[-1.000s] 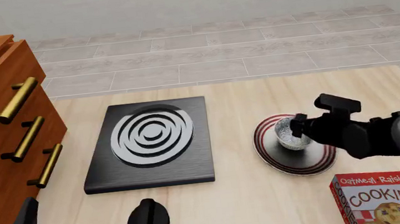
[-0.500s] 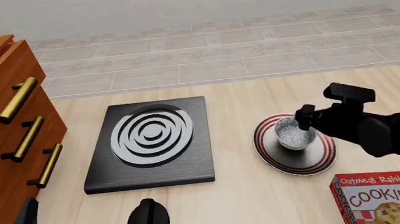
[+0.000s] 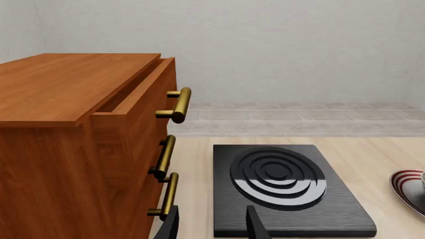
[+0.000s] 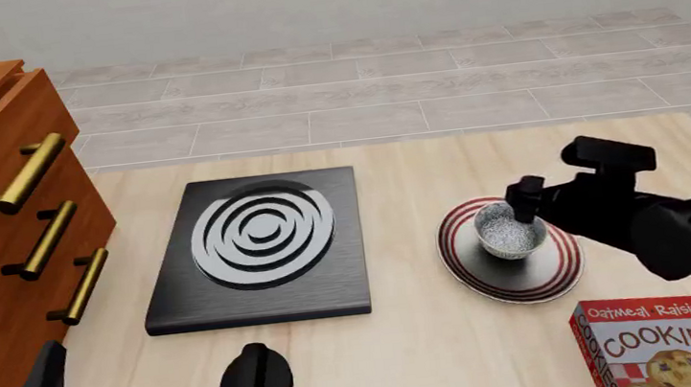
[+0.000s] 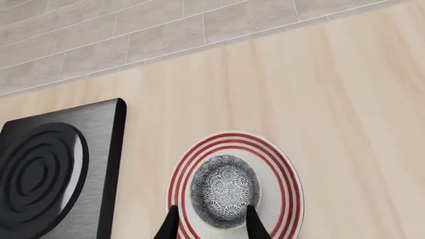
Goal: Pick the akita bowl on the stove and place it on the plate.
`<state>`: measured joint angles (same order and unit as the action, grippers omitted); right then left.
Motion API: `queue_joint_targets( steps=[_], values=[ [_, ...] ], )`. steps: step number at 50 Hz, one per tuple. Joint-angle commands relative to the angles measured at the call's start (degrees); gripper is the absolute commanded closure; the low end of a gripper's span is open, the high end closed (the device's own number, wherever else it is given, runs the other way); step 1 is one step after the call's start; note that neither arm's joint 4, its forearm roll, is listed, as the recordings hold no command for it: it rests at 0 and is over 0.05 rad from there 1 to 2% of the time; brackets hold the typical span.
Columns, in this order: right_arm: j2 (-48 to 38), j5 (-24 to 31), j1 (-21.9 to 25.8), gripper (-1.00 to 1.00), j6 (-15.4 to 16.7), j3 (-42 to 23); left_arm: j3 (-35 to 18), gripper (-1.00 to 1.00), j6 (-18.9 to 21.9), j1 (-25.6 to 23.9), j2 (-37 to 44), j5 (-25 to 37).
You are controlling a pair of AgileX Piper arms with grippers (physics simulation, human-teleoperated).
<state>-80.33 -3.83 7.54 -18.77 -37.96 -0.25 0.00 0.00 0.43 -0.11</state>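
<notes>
You had one akita bowl [image 4: 507,230] sitting upright on the one plate [image 4: 557,272], just right of the single stove [image 4: 258,251], w/ no bowl on its rings. Your right gripper [image 4: 526,203] hung above the bowl's rim, fingers spread, gripping nothing. Left gripper [image 3: 211,222] was spread too, near the 3-handle dresser [image 4: 5,191]. One knob [image 4: 256,382], one cookie box [image 4: 666,345].

Bare table [image 4: 413,340] separates stove [image 4: 262,250] and plate [image 4: 509,253]; cookie box [image 4: 664,343] crowds the plate's near side.
</notes>
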Motion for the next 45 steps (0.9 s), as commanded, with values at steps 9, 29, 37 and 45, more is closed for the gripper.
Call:
queue_joint_targets(
  steps=[9,29,37,45],
  values=[
    [1.0,-0.9,1.8,-1.0,-1.5,0.9,0.0,-1.0,0.0,0.0,0.0,0.0],
    [4.6,-0.5,1.5,-1.0,-3.6,5.0,0.0,-1.0,0.0,0.0,0.0,0.0],
    [5.5,-0.4,2.1,-1.0,-4.3,5.5,0.0,-1.0,0.0,0.0,0.0,0.0],
    [7.1,-0.1,2.9,-1.0,-5.1,6.9,0.0,-1.0,0.0,0.0,0.0,0.0]
  ],
)
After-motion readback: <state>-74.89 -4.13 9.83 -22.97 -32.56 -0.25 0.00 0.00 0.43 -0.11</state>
